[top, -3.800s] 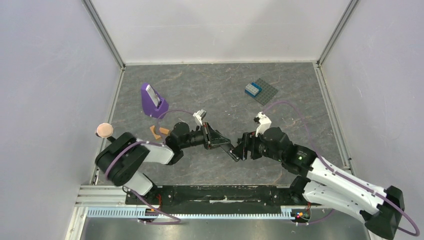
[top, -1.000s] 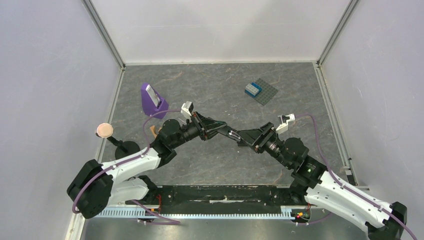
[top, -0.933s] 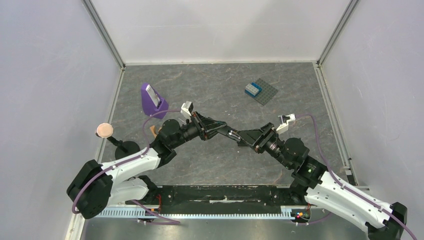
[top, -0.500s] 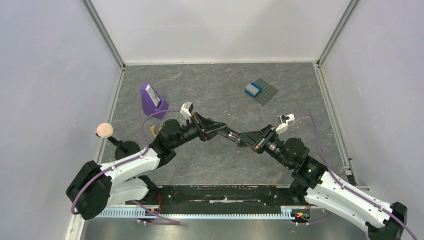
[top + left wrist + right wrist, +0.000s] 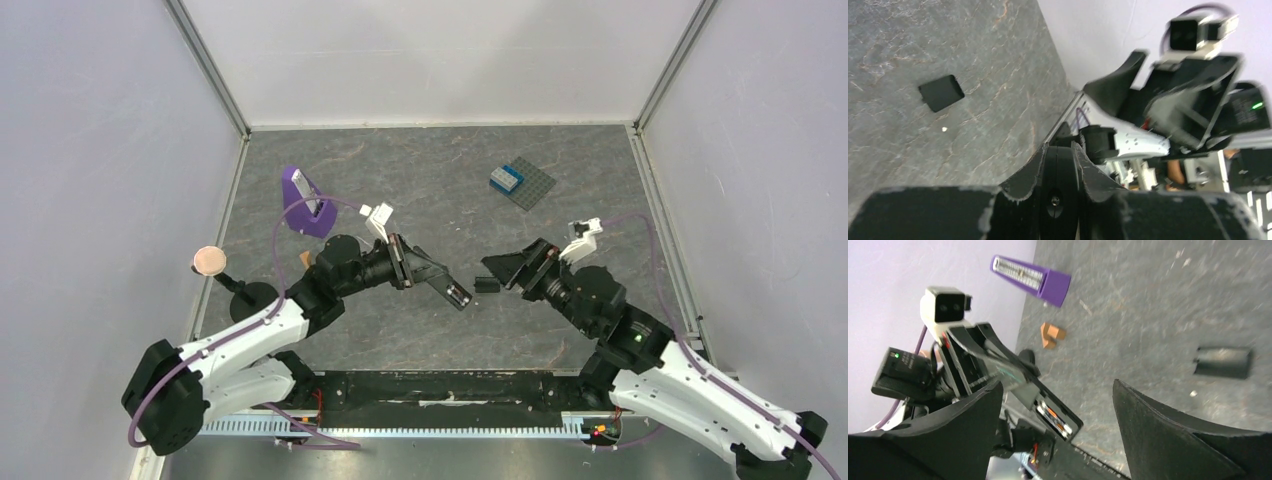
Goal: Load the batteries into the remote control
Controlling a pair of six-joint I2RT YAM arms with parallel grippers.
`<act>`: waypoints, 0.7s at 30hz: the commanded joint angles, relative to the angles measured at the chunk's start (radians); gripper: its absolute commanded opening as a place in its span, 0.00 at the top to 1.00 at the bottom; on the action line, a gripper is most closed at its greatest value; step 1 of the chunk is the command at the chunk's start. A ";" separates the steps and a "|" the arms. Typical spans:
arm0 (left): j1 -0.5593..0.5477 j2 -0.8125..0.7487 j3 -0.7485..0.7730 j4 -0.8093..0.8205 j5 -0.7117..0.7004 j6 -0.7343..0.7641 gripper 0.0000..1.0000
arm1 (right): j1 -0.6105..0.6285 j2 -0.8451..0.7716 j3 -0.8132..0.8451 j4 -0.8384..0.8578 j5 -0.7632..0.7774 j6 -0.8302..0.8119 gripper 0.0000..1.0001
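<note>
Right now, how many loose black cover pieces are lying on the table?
1. The flat black piece lies on the table, between the end of the remote control and the open right tool. Others may be hidden under the arms.

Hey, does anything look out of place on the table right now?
A small black panel, likely the battery cover, lies loose on the table, apart from the remote control, which the left gripper holds with its compartment open. A tiny white speck lies beside it.
</note>
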 commanded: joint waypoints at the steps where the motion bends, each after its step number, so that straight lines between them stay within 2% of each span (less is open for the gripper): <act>1: -0.001 -0.036 0.039 -0.032 0.141 0.266 0.98 | -0.003 -0.013 0.170 -0.147 0.189 -0.283 0.17; 5: 0.000 -0.057 0.040 -0.047 0.206 0.327 0.98 | -0.002 0.034 0.249 -0.192 0.172 -0.578 0.16; 7: -0.001 -0.075 0.039 -0.054 0.220 0.340 0.98 | -0.003 0.122 0.343 -0.308 0.176 -0.654 0.15; 9: 0.000 -0.094 0.032 -0.063 0.220 0.350 0.98 | -0.005 0.246 0.419 -0.428 0.222 -0.658 0.15; 11: -0.001 -0.116 0.022 -0.063 0.220 0.357 0.98 | -0.012 0.328 0.431 -0.462 0.204 -0.671 0.15; 18: -0.001 -0.177 0.011 -0.129 0.149 0.365 0.98 | -0.066 0.551 0.343 -0.415 0.089 -0.666 0.18; 21: -0.001 -0.211 -0.002 -0.153 0.099 0.365 0.98 | -0.080 0.608 0.292 -0.351 0.006 -0.722 0.22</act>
